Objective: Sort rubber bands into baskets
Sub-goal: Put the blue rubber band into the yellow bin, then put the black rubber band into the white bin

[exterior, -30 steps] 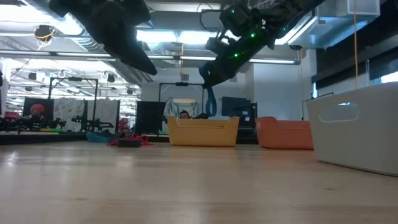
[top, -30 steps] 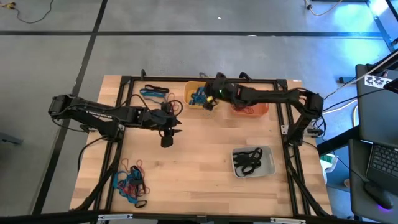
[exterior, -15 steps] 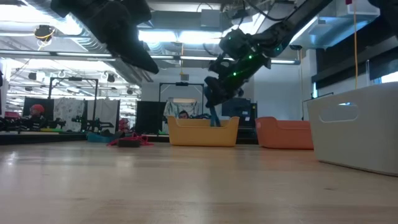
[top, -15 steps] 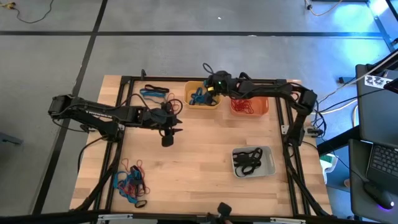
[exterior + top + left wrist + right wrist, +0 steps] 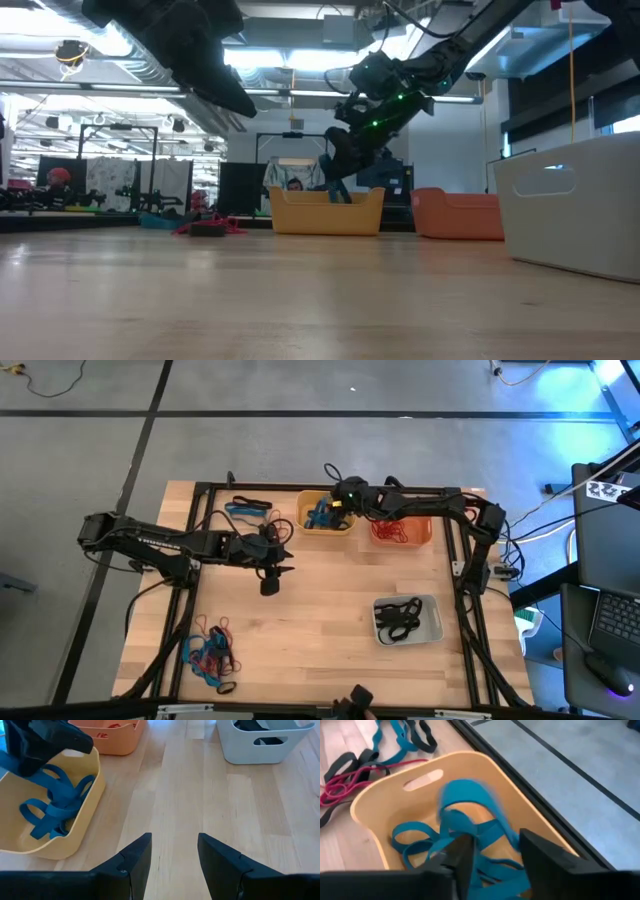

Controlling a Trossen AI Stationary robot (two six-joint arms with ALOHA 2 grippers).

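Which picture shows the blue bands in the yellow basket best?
The right wrist view: the blue bands fill the yellow basket close up. The left wrist view shows them clearly too, partly behind the right hand. The high view shows a small blue clump. The low view shows only the basket's wall.

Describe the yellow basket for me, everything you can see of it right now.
The yellow basket is a small plastic tub with rounded corners and a slot handle cut into an end wall. It stands upright at the table's far edge, close beside the orange basket. Inside lies a tangle of blue bands. The right gripper hangs over it, fingers apart, with a blurred blue band just past them; whether it is gripped is unclear.
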